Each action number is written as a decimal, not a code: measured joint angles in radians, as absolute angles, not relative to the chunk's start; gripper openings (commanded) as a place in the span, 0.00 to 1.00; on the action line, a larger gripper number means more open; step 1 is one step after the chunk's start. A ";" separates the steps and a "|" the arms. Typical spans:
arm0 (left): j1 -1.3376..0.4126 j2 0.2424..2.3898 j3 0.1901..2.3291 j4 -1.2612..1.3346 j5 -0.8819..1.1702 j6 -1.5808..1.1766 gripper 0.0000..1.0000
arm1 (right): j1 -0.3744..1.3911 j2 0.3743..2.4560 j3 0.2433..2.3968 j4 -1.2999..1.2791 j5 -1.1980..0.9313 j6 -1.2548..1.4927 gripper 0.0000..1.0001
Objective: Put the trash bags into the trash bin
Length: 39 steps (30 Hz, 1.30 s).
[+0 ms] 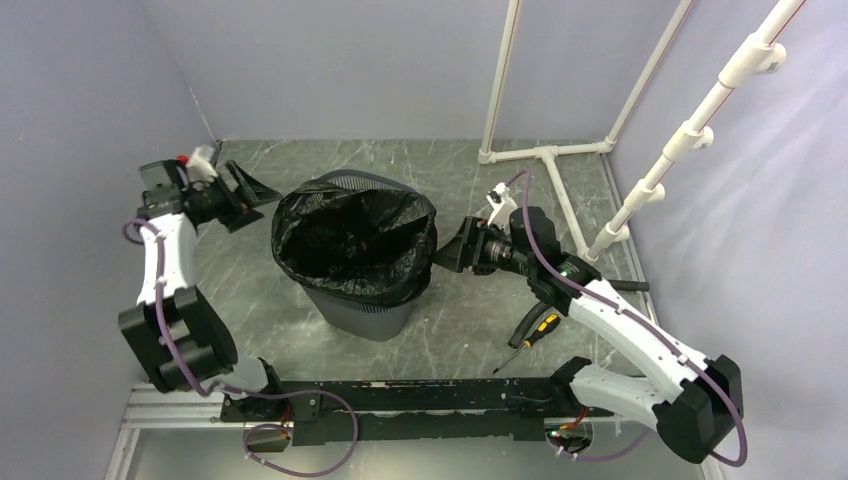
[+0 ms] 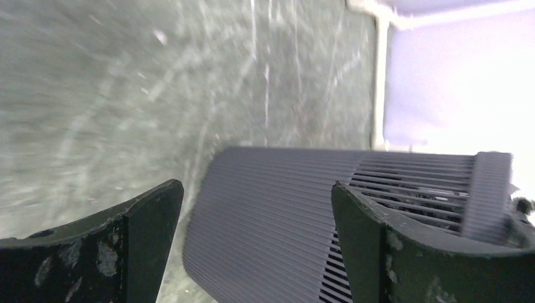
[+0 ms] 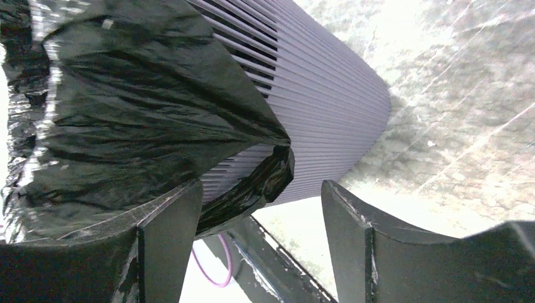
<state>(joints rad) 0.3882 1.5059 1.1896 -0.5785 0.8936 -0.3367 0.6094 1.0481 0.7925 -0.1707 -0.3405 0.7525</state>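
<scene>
Our right claw (image 3: 262,183) fills its wrist view, jaws apart and clamped on nothing, with a loose fold of the trash bag (image 1: 355,235) hanging just beside one finger. Our left claw (image 2: 255,186) also stands wide apart and empty, near the trash bin (image 1: 365,315) on its other side. We judge the task nearly done: the bag sits inside the upright bin, its mouth turned out over most of the rim, though the far edge shows bare. We see nothing else inside.

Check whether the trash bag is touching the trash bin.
Touching. The top view shows the trash bag lining the trash bin, its film folded over the rim; the right wrist view shows it draped down the wall.
</scene>
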 measured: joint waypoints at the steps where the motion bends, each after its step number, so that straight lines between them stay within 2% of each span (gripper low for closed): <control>1: 0.414 1.462 1.192 -0.567 0.864 -0.350 0.93 | 0.609 1.034 0.805 -0.195 -0.336 0.745 0.76; 6: 0.488 1.377 1.278 -0.571 0.774 -0.364 0.93 | 0.608 0.980 0.847 -0.270 -0.296 0.723 0.80; 10: 0.517 1.360 1.303 -0.561 0.797 -0.365 0.93 | 0.607 0.921 0.867 -0.314 -0.298 0.723 0.81; 15: 0.511 1.312 1.315 -0.454 0.979 -0.362 0.93 | 0.614 0.905 0.944 -0.343 -0.345 0.725 0.82; 21: 0.388 1.349 1.493 -0.452 1.221 -0.193 0.88 | 0.690 1.005 1.091 -0.406 -0.347 0.686 0.82; 26: 0.282 1.461 1.702 -0.755 1.277 0.186 0.85 | 0.710 1.042 1.118 -0.453 -0.341 0.664 0.82; 31: 0.184 1.570 1.777 -1.016 1.221 0.474 0.85 | 0.711 1.044 1.131 -0.475 -0.338 0.655 0.82; 35: 0.155 1.611 1.777 -1.124 1.175 0.599 0.84 | 0.712 1.044 1.136 -0.478 -0.331 0.654 0.82; 39: 0.147 1.607 1.777 -1.159 1.135 0.661 0.77 | 0.713 1.044 1.136 -0.478 -0.324 0.654 0.82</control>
